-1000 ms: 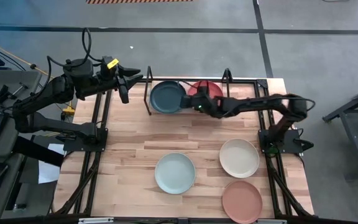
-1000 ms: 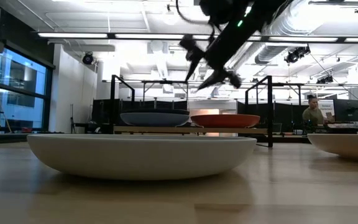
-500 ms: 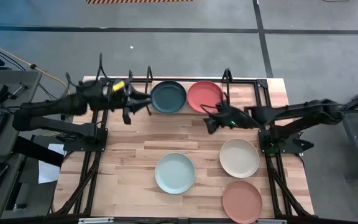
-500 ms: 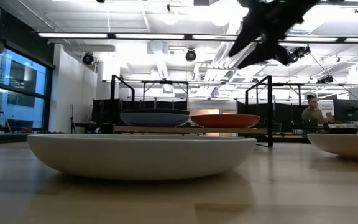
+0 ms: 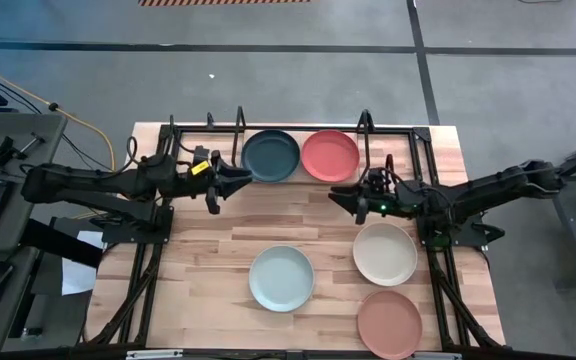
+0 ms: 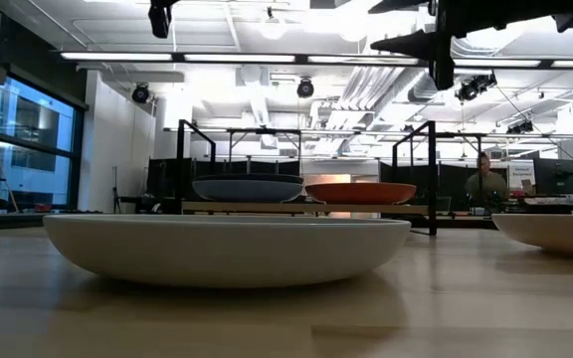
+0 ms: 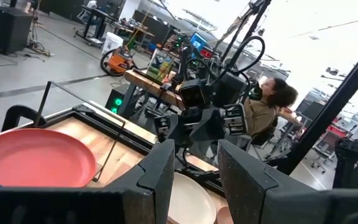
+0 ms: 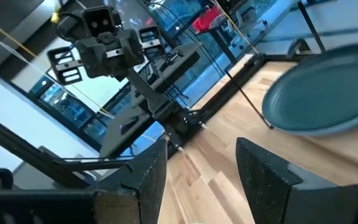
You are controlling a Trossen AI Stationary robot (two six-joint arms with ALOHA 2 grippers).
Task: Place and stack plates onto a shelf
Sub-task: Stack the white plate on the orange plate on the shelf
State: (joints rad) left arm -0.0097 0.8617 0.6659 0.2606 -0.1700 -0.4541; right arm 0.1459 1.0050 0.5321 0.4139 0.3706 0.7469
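five round, shallow, matte plates show from above. two sit side by side on the shelf (image 5: 388, 129), a small light-wood board in a thin black metal frame with upright loops, at the table's far edge: the dark blue plate (image 5: 270, 156) on the left and the coral red plate (image 5: 330, 155) on the right, rims almost touching. three more lie on the butcher-block table (image 5: 203, 250): the pale mint plate (image 5: 281, 278) near the middle, the cream plate (image 5: 385, 253) to its right, and the terracotta pink plate (image 5: 389, 323) just beside the cream one at the near edge. the blue plate is stacked on another plate. no readable writing shows on the plates or the shelf.

the left gripper (image 5: 236, 178) hangs just left of the blue plate, a yellow tag on its wrist, jaws spread and holding nothing. the right gripper (image 5: 340, 193) hangs between the red plate and the cream plate, jaws likewise spread and empty; a small green light glows on its wrist.
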